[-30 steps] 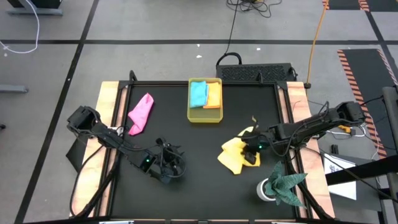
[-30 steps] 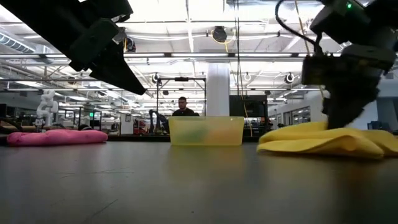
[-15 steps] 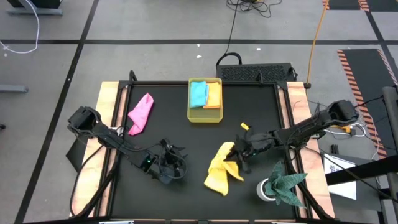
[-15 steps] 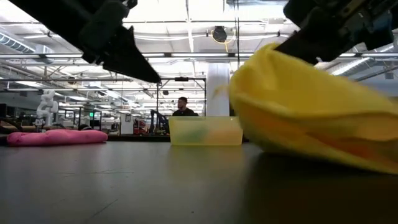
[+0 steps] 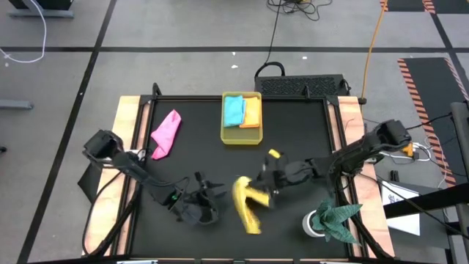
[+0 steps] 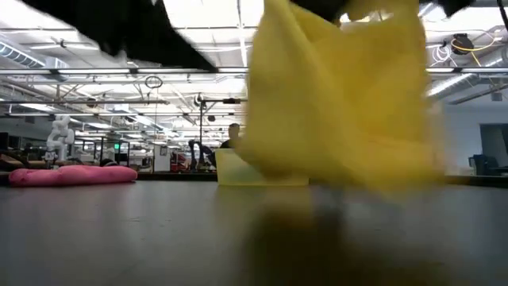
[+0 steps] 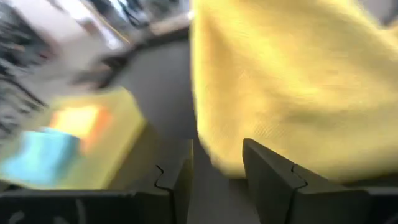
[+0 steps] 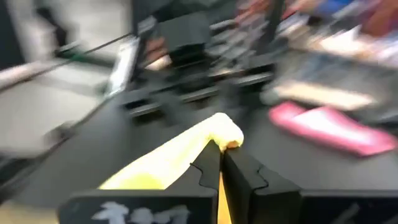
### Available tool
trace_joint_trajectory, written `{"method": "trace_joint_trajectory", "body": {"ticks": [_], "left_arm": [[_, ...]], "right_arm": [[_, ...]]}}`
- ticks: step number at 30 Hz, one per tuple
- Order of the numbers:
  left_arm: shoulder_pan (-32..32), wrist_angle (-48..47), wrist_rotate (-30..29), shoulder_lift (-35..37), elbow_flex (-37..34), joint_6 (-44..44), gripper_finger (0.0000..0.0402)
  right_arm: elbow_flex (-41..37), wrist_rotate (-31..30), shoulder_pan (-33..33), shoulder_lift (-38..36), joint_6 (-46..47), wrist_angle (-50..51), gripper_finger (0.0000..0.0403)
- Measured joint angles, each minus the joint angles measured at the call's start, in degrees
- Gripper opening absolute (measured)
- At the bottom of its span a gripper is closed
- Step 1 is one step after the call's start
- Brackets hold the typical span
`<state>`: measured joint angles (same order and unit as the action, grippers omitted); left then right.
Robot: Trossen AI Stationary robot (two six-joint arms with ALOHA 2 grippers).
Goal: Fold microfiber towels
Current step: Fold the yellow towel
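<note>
We see the right gripper (image 5: 267,174), arm stretched low toward mid-table, pinching the yellow towel (image 5: 247,202) lifted over the near centre, while the left gripper (image 5: 207,192) waits beside it, fingers apart.

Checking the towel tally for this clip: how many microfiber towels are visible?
4: pink towel on the table's far left, light blue towel and orange towel in the yellow tray, yellow towel held by the right gripper.

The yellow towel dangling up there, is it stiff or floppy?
Probably floppy: the yellow towel sags in loose folds below the right end effector, pinched at one edge. Likely light too, since that small pinch seems to carry it. It would drape, not hold shape.
</note>
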<state>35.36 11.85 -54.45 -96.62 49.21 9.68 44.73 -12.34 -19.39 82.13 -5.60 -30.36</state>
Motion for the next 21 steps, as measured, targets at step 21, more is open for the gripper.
{"method": "trace_joint_trajectory", "body": {"ticks": [21], "left_arm": [[5.91,-5.22,-6.84,4.42,0.06,3.57,0.0143]], "right_arm": [[-24.12,12.31,-6.35,-7.91,17.29,2.17,0.0044]]}}
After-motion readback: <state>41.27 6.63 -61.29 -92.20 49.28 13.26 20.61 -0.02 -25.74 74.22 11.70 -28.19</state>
